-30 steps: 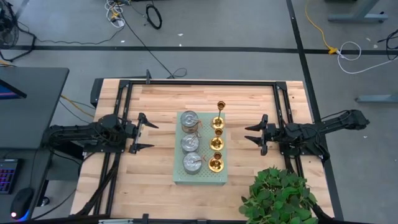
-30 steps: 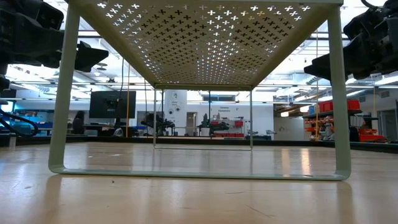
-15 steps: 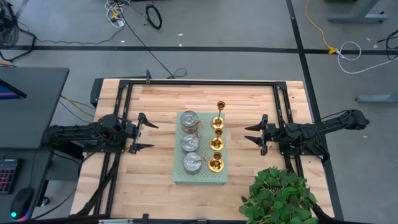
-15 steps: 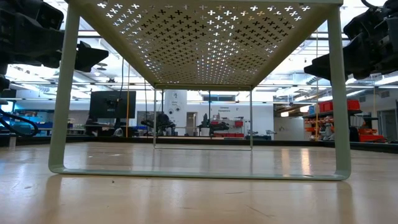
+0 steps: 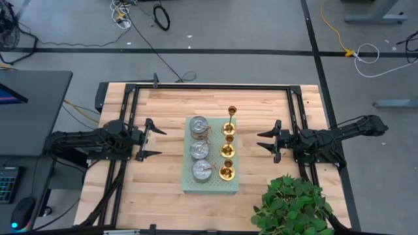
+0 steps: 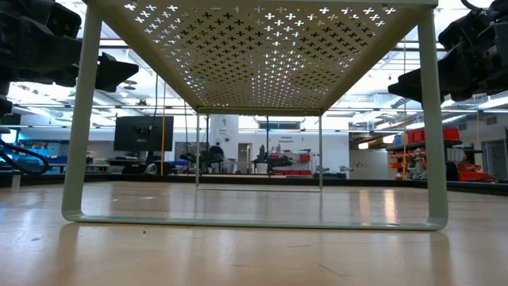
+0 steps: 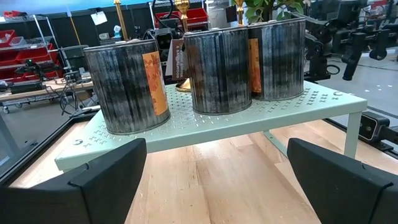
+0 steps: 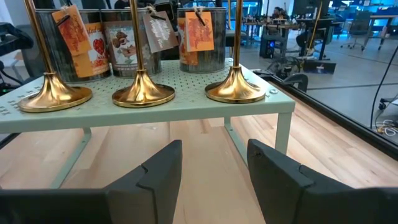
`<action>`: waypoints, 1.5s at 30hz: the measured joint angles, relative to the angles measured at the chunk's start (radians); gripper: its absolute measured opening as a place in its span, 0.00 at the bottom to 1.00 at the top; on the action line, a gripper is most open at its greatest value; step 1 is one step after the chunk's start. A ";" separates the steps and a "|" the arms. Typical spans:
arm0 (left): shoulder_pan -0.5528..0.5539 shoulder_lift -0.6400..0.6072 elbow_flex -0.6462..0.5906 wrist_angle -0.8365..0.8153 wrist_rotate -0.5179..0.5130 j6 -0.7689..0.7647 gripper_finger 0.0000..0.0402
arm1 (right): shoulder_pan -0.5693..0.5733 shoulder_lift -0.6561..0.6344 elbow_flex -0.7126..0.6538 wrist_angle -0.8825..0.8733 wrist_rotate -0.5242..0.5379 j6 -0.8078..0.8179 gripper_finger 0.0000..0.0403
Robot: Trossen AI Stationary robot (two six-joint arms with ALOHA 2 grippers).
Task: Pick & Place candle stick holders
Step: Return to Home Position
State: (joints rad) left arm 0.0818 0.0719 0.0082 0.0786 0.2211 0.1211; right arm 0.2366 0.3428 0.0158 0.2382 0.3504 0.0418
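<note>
Three squat metal cans stand in a column on the left half of a pale green perforated stand at the table's middle; they show close in the left wrist view. Three gold brass holders stand on its right half, their round bases on the stand in the right wrist view. My left gripper is open left of the stand. My right gripper is open right of it. Both are empty.
A green potted plant stands at the table's near right corner, close to my right arm. A black metal frame runs around the wooden table. Bare wood lies between each gripper and the stand. The stand's legs rest on the table.
</note>
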 joint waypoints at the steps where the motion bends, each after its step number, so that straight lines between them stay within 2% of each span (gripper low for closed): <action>1: 0.000 0.000 0.000 -0.001 0.000 0.000 0.99 | 0.000 0.000 0.000 0.000 0.000 0.000 0.46; 32: -0.001 0.000 0.000 -0.001 0.000 0.000 0.99 | 0.000 0.000 0.001 0.000 0.000 0.001 0.46; 39: -0.057 0.100 0.000 -0.002 -0.003 0.000 0.99 | 0.000 0.000 0.001 0.000 0.000 0.001 0.46; 45: -0.063 0.141 0.000 -0.001 -0.003 0.000 0.99 | 0.000 0.000 0.001 0.000 0.000 0.001 0.46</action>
State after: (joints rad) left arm 0.0189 0.2129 0.0082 0.0773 0.2176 0.1215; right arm 0.2363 0.3426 0.0166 0.2379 0.3504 0.0425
